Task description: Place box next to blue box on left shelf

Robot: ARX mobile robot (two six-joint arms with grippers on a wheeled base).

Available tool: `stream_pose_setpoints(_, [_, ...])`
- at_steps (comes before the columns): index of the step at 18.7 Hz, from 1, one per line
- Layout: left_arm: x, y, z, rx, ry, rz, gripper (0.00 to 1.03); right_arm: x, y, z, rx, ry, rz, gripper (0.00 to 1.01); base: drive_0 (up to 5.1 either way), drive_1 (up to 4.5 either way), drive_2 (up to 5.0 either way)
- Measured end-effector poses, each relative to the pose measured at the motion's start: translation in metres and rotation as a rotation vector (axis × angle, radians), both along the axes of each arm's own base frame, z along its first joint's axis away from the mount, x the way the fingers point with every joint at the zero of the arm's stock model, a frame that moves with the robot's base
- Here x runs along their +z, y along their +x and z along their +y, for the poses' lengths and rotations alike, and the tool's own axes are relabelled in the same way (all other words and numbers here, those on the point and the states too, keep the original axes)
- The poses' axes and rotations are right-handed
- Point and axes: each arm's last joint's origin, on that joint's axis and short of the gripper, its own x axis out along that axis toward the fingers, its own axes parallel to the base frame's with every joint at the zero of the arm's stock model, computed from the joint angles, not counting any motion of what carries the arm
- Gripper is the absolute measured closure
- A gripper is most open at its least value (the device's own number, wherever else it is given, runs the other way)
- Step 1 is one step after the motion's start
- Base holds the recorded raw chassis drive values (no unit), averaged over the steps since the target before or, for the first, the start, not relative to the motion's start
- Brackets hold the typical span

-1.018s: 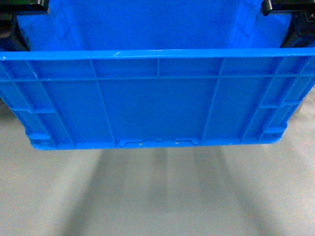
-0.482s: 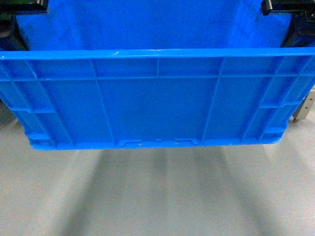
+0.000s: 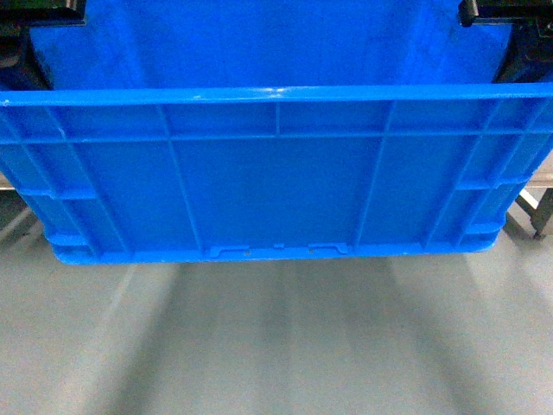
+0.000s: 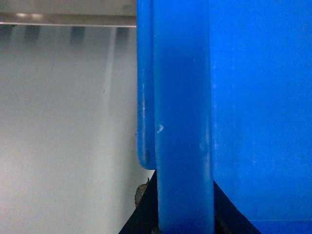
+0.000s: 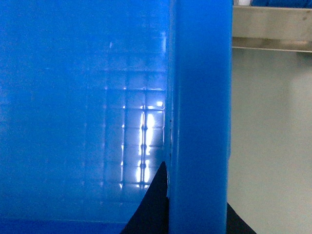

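The box (image 3: 276, 173), a large bright blue ribbed crate with an open top, fills the upper half of the head view and hangs above the floor. My left gripper (image 4: 184, 217) is shut on the rim of its left wall, with a black finger (image 4: 144, 214) on each side. On the right wall's rim my right gripper (image 5: 197, 217) is shut the same way, one finger (image 5: 151, 209) inside the crate. A silver steel rail (image 5: 270, 36) crosses ahead, with a strip of blue (image 5: 273, 2) above it. I cannot tell whether these are the left shelf and the blue box.
Grey floor (image 3: 276, 346) lies below the crate. A metal frame leg (image 3: 540, 207) stands at the right edge of the head view. Another silver rail (image 4: 68, 19) runs across the top of the left wrist view.
The crate stays fixed in my grip. The surroundings have shifted: a metal leg came into view at the right and has slid lower, and the floor looks darker.
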Motion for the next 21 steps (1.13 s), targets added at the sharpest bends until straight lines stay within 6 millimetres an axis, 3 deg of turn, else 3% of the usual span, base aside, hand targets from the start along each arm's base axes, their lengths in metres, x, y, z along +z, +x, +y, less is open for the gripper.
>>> stream_pose_setpoints(11, [0.0001, 0.0001, 0.0000, -0.001, -0.001, -0.001, 0.96, 0.0000, 0.0002, 0.0002, 0.000, 0.000, -0.002, 0.94, 0.0, 0.00, 0.0])
stream_pose_setpoints(21, [0.0001, 0.0001, 0.0000, 0.000, 0.000, -0.002, 0.96, 0.0000, 0.0002, -0.0001, 0.000, 0.000, -0.001, 0.94, 0.0, 4.20, -4.1])
